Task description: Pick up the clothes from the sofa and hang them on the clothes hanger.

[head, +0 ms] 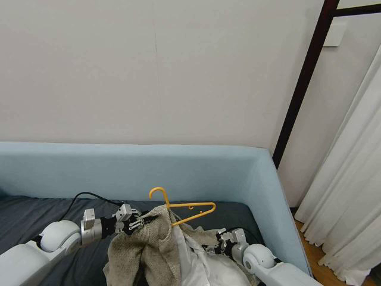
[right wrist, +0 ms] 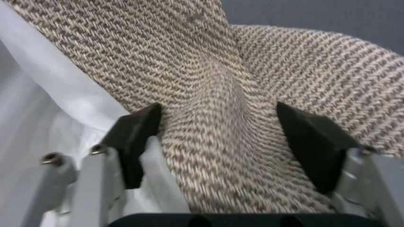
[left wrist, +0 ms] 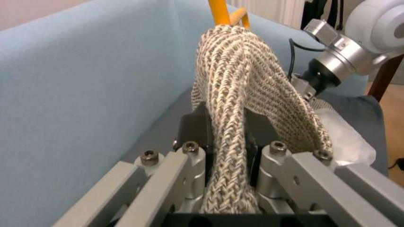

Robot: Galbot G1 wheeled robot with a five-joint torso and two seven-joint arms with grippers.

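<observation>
Left gripper (left wrist: 228,142) clamps a sweater (head: 143,247) fold, keeping it draped on yellow hanger (head: 191,207); right gripper (right wrist: 221,137) straddles the knit, jaws wide, unclamped.

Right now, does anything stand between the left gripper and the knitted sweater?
Nothing visible: the left gripper is shut on a fold of the knitted sweater, which drapes over the yellow hanger. The right gripper is open around it.

The knitted sweater (head: 143,250) hides one arm of the yellow hanger (head: 190,205). Sweater and white garment (head: 205,268), heaped toward the sofa's (head: 178,170) right end, are cut off by the head view's lower edge.
</observation>
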